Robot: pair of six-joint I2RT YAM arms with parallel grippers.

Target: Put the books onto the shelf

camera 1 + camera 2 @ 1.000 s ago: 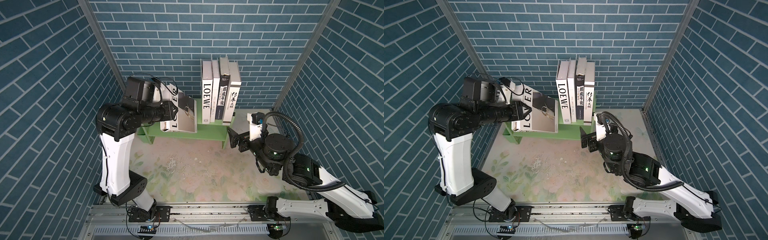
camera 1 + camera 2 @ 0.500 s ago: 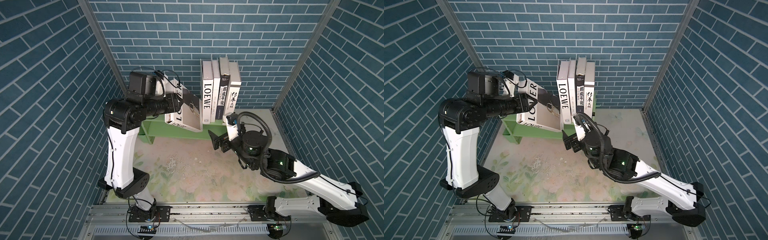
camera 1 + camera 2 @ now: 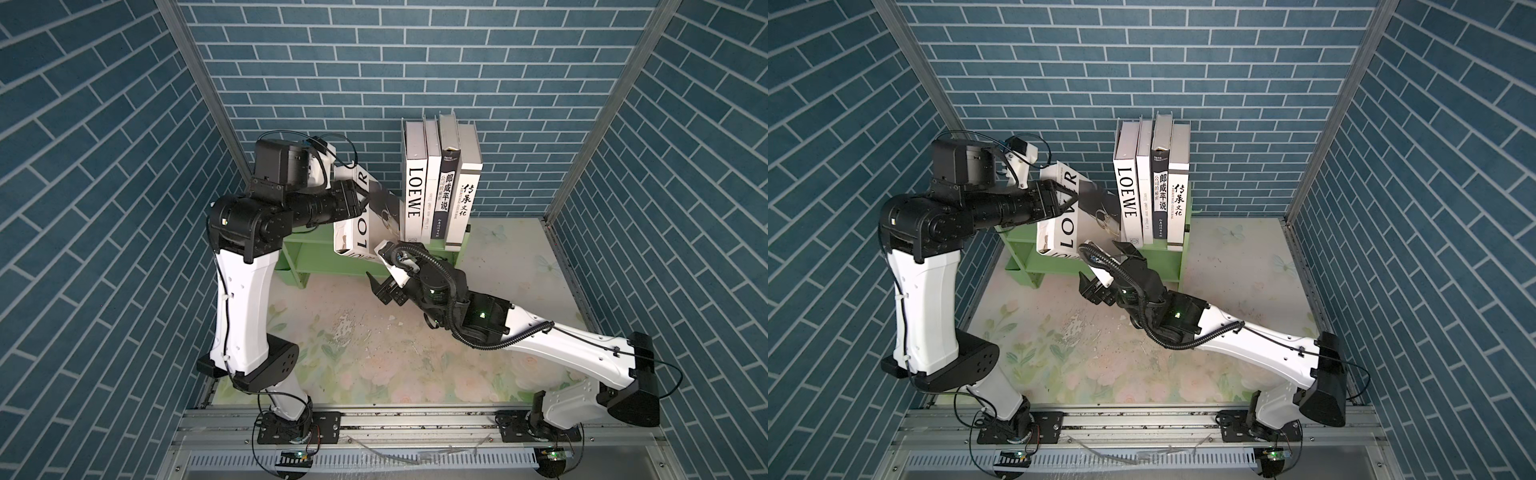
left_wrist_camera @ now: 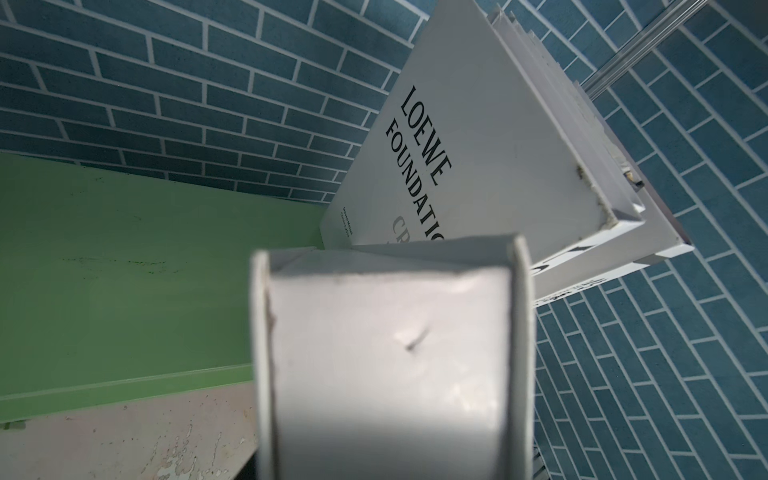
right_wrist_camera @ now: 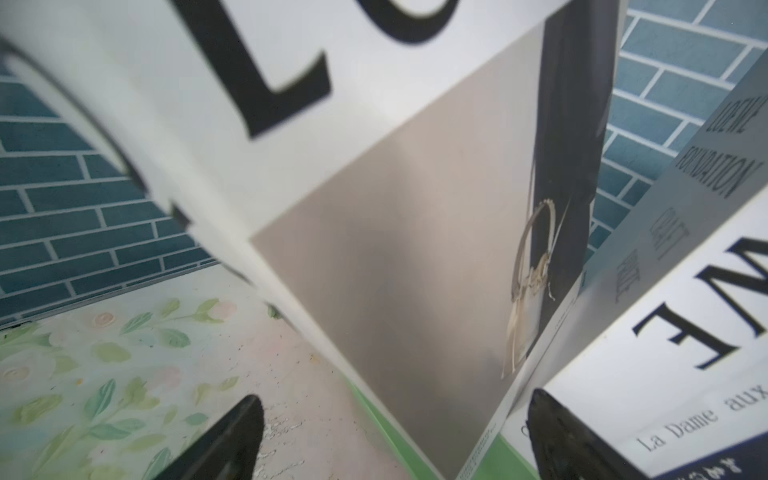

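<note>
**Book tipped against the upright row; right arm brought in at its foot**

The LOVER book (image 3: 360, 226) stands tilted on the green shelf (image 3: 316, 254). Its upper end lies between the fingers of the left gripper (image 3: 1065, 197), and its lower end meets the LOEWE book (image 3: 415, 187). That book stands just beyond those fingertips, first in a row of four upright volumes. A second ago the LOVER book sat apart from this row; it now rests against it.

The left fingers straddle the book's upper end. Whether they still press it or have let go cannot be told.

The right gripper (image 5: 395, 403) has swung from the shelf's far end to its front. Its fingers gape wide and hold nothing. The book's lower corner lies just ahead of the tips and between them, with the shelf board beneath.

By this reading, four books are shelved, and the fifth is on the board but not yet upright. What remains is probably to stand it flush against the row, perhaps with a nudge from the right fingers at its foot. A foot that slides toward those fingers could drop off the front edge.
</note>
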